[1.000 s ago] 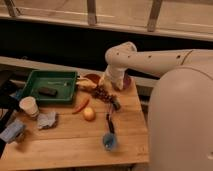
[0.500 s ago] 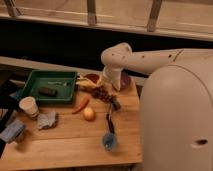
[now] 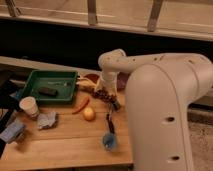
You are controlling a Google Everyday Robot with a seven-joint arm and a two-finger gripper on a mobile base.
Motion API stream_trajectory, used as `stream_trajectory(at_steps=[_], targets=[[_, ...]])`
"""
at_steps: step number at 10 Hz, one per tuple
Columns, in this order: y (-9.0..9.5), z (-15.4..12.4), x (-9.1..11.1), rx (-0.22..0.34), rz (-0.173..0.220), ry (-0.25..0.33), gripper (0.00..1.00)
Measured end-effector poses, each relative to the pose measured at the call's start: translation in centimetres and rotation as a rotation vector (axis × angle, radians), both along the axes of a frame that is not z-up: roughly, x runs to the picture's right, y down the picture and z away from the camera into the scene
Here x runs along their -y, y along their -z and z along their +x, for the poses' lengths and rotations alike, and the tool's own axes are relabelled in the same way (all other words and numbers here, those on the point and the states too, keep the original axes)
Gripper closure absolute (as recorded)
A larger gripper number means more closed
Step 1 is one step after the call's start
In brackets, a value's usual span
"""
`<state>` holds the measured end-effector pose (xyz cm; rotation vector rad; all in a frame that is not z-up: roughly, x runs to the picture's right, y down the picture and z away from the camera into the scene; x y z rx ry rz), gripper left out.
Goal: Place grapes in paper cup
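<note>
Hanging over the grapes (image 3: 100, 93), the gripper (image 3: 109, 98), hold unclear, sits far from the left-edge paper cup (image 3: 28, 106).

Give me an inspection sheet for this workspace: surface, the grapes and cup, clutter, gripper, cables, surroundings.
Surface: wooden table.
Job's things: grapes at the back of the table, under the gripper; paper cup upright near the left edge, well apart from them.
Clutter: green tray holding a dark item; pepper; yellow fruit; blue cup; grey cloth.
Grippers: gripper well above the grapes, at the back of the table, right of the tray.
Cables: nothing seen.
Surroundings: window frame behind, dark wall below it.
</note>
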<state>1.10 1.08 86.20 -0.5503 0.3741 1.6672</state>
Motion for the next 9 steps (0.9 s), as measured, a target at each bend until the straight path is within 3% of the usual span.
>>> stream_trajectory(at_steps=[2,5,9], targets=[[-2.0,-1.3,0.8,0.045,0.007,0.02,0.27],[-3.7,-2.2,2.0,0.125,0.071,0.1,0.27],[-3.8,-2.1,1.9,0.122,0.069,0.097,0.27]])
